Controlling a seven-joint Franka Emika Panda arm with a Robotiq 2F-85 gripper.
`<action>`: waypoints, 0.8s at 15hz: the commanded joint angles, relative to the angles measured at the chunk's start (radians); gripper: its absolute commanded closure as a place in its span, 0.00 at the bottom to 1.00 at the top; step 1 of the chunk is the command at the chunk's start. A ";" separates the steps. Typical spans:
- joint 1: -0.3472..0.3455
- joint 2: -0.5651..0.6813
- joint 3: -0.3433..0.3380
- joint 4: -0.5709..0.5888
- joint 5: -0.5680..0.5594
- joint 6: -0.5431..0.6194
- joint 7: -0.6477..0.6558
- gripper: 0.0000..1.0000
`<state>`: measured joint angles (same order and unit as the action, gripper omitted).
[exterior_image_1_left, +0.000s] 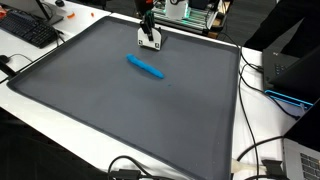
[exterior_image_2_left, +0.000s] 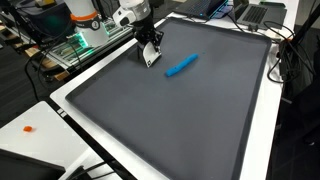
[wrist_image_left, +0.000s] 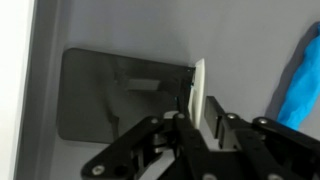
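While gripper (exterior_image_1_left: 150, 38) holds white plate (wrist_image_left: 200, 95), blue stick (exterior_image_1_left: 146, 67) lies nearby.

Bright, even indoor light fills both exterior views, and the grey counter (exterior_image_1_left: 90, 110) looks matte with soft shadows. In the wrist view the near claw (wrist_image_left: 203, 108) is blurred. A flat black object lies centre-left, and the left edge is washed out white.

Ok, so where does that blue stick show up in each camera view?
In an exterior view: the blue stick lies on the dark mat, upper middle, just below the gripper.
In an exterior view: upper middle, to the right of the gripper.
Wrist view: at the right edge, cut off by the frame.
Shared landmark: the gripper, close to the blue stick in all three.
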<state>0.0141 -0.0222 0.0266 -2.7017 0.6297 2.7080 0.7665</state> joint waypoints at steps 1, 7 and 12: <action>0.010 0.010 0.005 -0.002 0.055 0.021 0.015 1.00; 0.008 0.011 0.005 0.003 0.084 0.008 0.050 0.99; 0.004 -0.027 0.001 -0.005 0.078 -0.015 0.092 0.99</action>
<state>0.0144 -0.0204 0.0287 -2.6972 0.6871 2.7079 0.8335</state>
